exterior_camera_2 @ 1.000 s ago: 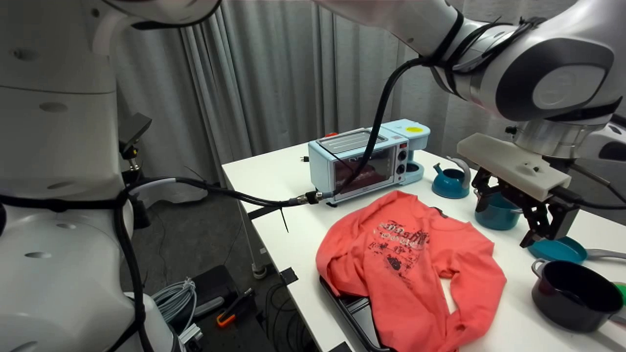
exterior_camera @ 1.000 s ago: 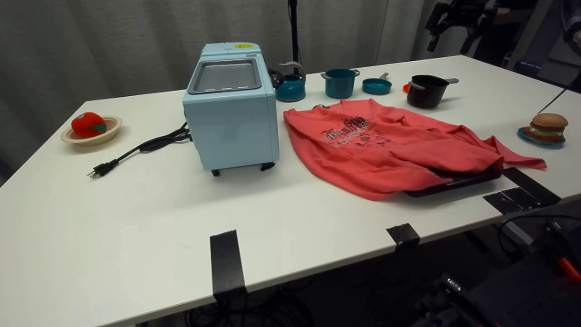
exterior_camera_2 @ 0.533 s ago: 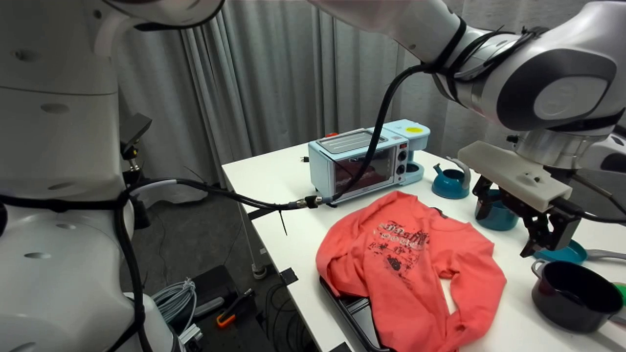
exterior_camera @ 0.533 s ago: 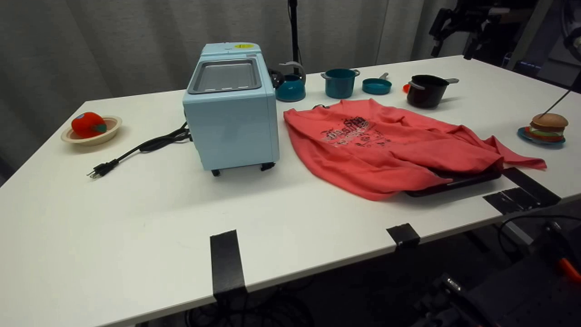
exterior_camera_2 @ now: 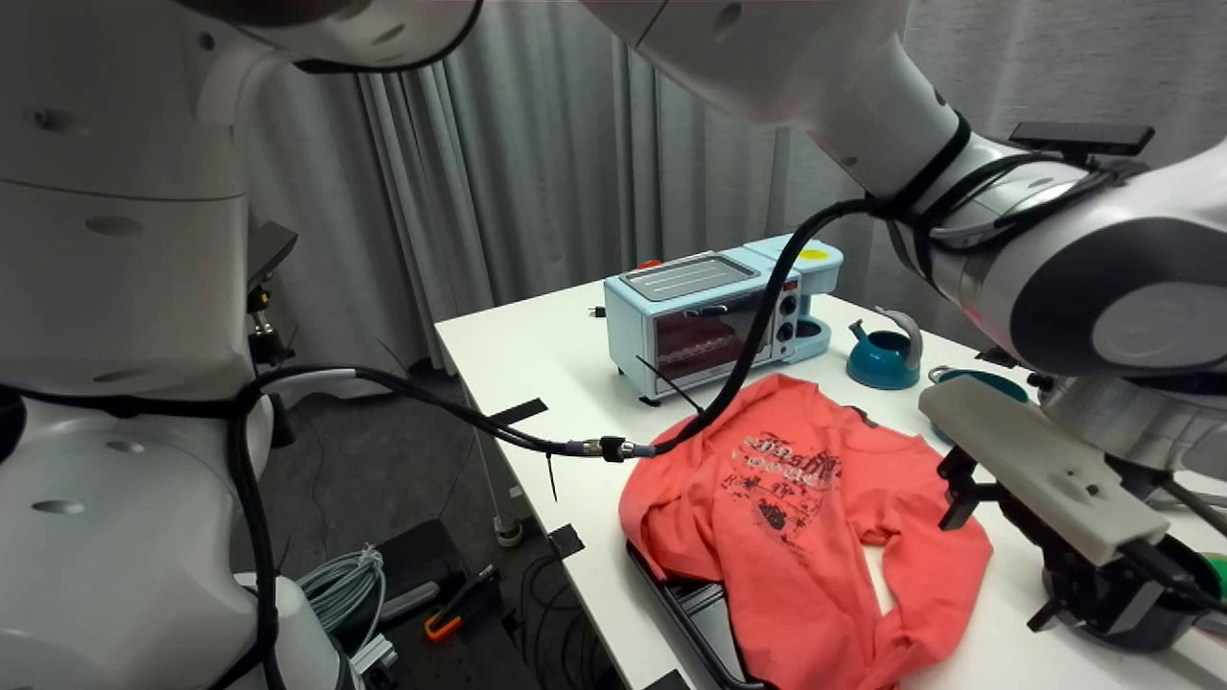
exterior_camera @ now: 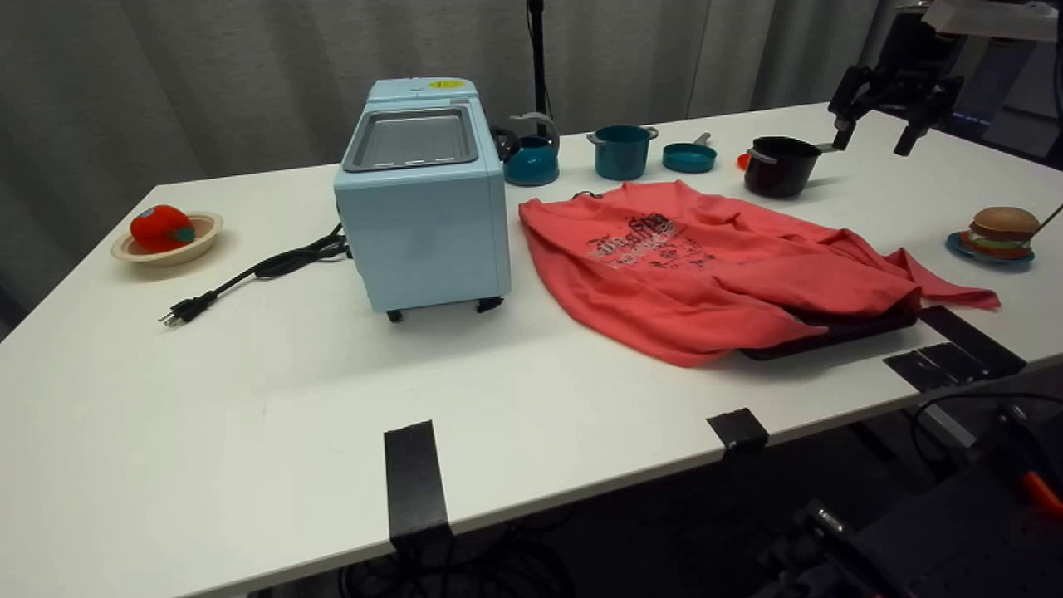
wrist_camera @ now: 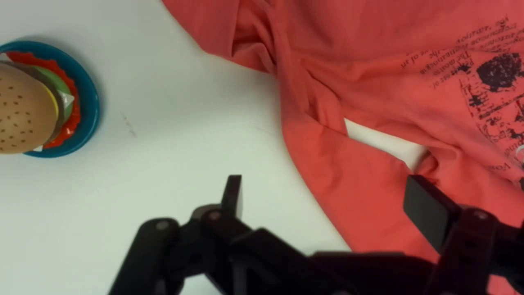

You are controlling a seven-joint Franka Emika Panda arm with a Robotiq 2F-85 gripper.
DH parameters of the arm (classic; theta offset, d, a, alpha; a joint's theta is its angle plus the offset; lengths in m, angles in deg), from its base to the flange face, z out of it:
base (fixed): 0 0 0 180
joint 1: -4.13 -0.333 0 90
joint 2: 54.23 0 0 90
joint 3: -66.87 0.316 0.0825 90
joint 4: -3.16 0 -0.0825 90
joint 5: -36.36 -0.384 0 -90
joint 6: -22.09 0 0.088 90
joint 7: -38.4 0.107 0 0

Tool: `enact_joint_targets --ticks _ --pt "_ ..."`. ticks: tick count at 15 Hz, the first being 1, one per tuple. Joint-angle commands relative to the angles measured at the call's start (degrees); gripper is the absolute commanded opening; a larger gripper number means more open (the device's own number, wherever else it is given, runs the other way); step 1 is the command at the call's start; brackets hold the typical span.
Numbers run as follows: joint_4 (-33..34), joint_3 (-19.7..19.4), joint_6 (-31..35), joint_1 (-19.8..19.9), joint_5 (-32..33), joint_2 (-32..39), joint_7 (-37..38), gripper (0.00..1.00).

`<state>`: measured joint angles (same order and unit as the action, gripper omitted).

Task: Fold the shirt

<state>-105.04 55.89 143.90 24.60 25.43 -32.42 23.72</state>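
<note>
White table, red object in bowl, shirt partly covering tray

In an exterior view the table is bright, the floor at five o'clock dim; wrist-view fingers look slightly soft.

An exterior view looks across the table to a curtain at twelve o'clock, an exterior view looks under the arm spanning nine to three, and the nearer wrist view, facing down, shares the shirt with both.
</note>
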Motion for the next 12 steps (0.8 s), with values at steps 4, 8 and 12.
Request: enact_joint_targets --ticks 4,8,12 --pt "-3.24 0.27 2.13 1.69 0.41 4.06 -4.96 1.00" --pt "-4.28 1.40 5.09 1.60 0.32 7.02 -6.62 1.00" --pt "-4.06 3.24 9.12 1.69 -0.13 10.21 -7.42 1.00"
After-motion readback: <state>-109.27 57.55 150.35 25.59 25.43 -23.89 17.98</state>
